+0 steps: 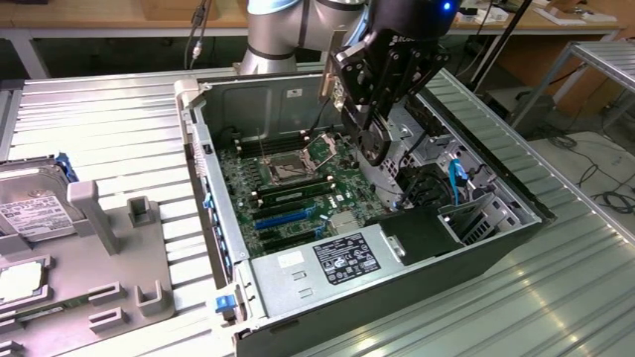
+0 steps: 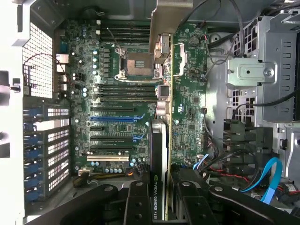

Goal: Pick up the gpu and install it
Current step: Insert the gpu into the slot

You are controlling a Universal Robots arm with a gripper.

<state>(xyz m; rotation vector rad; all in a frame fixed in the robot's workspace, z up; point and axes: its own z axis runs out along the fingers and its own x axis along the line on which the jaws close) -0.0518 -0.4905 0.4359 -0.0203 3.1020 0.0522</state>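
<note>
My gripper [image 1: 372, 104] is shut on the gpu [image 1: 371, 141], which hangs in the air over the open computer case [image 1: 228, 245], above the motherboard [image 1: 297, 186]. In the wrist view the gpu [image 2: 185, 93] appears edge-on: a green board, a black cooler block [image 2: 158, 173] and a silver end bracket [image 2: 168, 18] at the far end. The black fingers [image 2: 136, 206] clamp the card from both sides. It hangs clear of the blue expansion slots [image 2: 117, 118].
The case lies on its side on a ribbed metal table [image 1: 100, 141]. Inside are a CPU socket [image 2: 139, 63], a power supply [image 1: 328, 260], a drive cage [image 2: 262, 70] and a blue cable [image 2: 269, 176]. A silver hard drive [image 1: 30, 204] sits on a grey fixture [image 1: 109, 282] at the exterior view's left.
</note>
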